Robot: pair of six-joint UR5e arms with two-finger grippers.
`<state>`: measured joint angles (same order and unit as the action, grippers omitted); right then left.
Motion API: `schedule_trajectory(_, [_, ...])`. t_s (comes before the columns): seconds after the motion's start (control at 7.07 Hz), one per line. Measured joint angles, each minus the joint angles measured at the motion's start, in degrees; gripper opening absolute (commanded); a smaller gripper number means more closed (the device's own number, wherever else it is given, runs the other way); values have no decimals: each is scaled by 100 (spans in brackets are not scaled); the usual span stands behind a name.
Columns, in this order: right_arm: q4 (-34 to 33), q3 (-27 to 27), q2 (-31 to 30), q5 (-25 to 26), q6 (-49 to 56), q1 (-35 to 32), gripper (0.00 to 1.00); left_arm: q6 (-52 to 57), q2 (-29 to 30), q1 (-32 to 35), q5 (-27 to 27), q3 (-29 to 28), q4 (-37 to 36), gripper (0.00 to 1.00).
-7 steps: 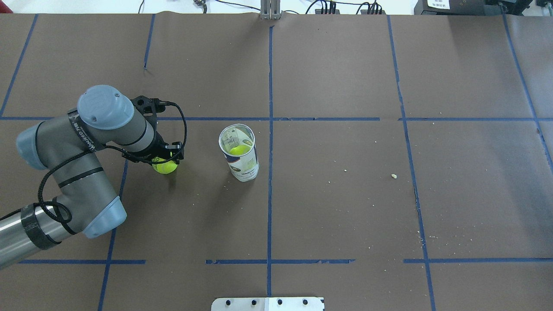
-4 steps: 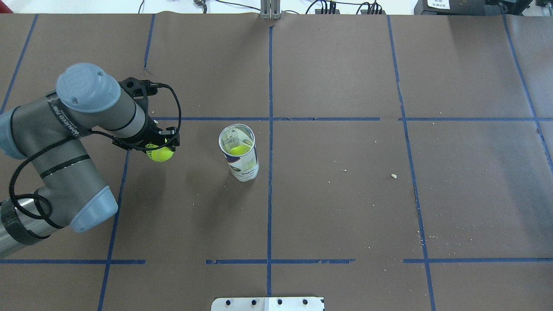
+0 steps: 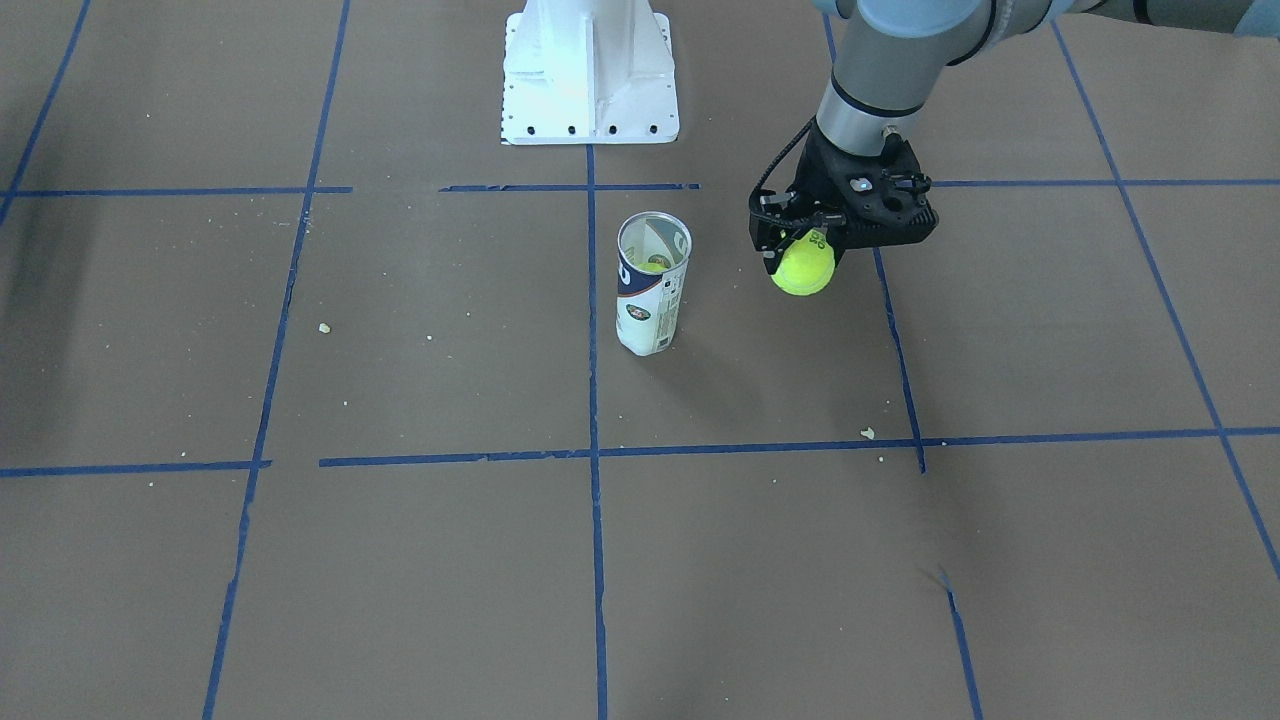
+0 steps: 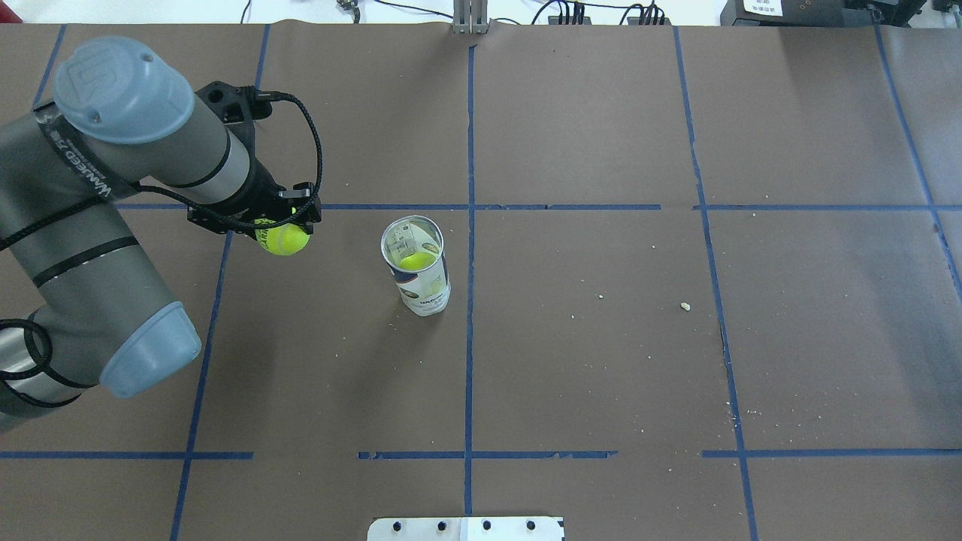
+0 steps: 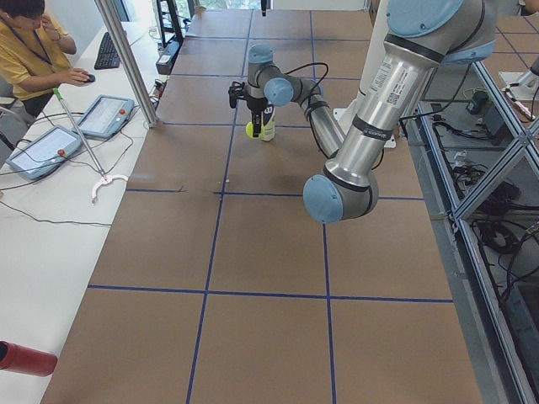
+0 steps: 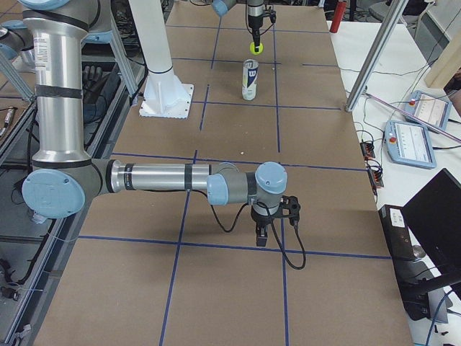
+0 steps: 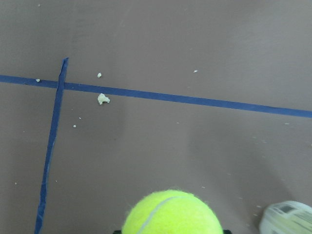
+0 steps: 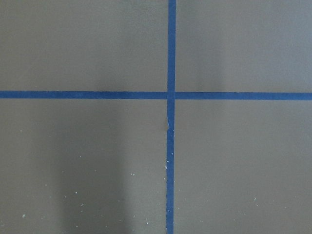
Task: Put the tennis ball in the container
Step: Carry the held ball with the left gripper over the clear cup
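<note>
At the left, the left gripper (image 4: 283, 229) is clamped around the yellow-green tennis ball (image 4: 283, 240), holding it above the brown table (image 4: 601, 150). To its right, apart from it, the clear container (image 4: 422, 282) stands upright, its top open, with a second ball (image 4: 415, 261) inside. Farther right, the right gripper (image 6: 263, 234) hangs well above the table. I cannot tell whether its fingers are parted.

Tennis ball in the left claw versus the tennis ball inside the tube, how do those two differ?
The held ball is gripped by the left claw, beside the tube and outside it; the inner ball lies down inside the tube. The held ball shows openly, pale seam included; the inner ball shows only partly, through the tube's open top. Both are bright yellow-green.
</note>
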<state>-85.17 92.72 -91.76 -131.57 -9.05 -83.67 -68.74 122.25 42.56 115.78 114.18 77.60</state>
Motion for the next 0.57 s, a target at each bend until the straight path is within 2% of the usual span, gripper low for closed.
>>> schedule_trajectory(0.57, [0, 0, 0, 0, 0, 0, 100, -1249, 941, -168, 331, -74, -575, 0])
